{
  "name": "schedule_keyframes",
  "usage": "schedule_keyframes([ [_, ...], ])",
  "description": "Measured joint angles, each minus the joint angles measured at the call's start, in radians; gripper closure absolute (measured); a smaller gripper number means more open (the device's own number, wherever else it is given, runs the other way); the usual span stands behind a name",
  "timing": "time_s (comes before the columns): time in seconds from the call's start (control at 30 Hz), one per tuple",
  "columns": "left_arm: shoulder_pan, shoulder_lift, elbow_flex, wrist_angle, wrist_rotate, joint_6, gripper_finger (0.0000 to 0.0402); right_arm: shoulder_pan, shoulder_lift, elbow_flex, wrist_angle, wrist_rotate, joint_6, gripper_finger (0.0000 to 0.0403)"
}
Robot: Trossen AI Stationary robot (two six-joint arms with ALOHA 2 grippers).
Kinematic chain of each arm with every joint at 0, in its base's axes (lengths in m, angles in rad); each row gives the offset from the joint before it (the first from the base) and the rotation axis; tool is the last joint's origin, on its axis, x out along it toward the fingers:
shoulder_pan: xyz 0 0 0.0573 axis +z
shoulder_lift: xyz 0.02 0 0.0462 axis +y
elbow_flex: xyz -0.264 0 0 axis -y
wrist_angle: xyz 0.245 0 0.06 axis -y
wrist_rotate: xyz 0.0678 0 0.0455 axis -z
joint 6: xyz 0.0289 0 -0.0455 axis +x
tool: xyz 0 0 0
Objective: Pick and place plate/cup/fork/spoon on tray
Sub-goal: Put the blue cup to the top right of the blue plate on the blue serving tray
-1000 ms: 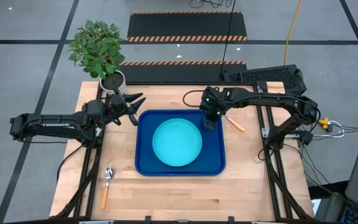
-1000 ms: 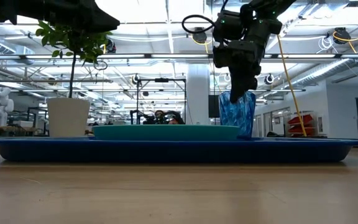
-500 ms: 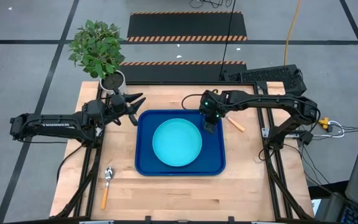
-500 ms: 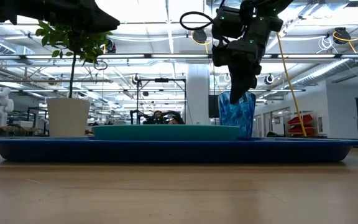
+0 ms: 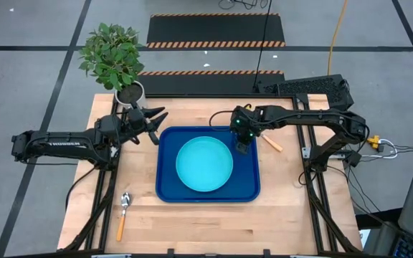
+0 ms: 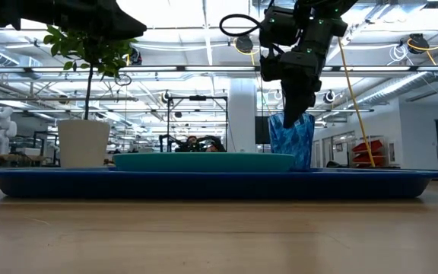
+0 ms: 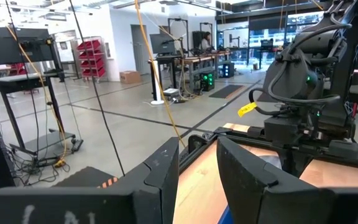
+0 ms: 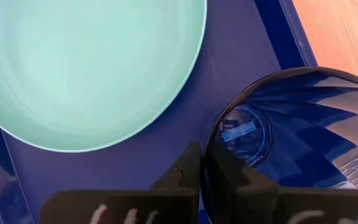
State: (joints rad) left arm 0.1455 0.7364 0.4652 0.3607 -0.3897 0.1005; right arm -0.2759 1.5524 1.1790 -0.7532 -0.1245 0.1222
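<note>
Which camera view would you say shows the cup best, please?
The right wrist view: the cup is at its lower right, with its inside and rim visible. The low view shows its side; the high view mostly hides it; the left wrist view misses it.

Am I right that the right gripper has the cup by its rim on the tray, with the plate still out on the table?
Not quite. The plate already lies in the tray, as the high view shows. The rest holds: the right gripper is shut on the rim of the cup on the tray.
</note>
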Motion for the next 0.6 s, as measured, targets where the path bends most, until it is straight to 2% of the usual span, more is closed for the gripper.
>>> schedule_keyframes([
  [0.3,0.0,0.0,0.0,0.002,0.0,0.0,0.0289,0.01,0.0,0.0,0.0,-0.002,-0.004,0.04],
  [0.6,0.0,0.0,0.0,0.002,0.0,0.0,0.0289,0.01,0.001,0.0,-0.001,-0.01,-0.002,0.0359],
])
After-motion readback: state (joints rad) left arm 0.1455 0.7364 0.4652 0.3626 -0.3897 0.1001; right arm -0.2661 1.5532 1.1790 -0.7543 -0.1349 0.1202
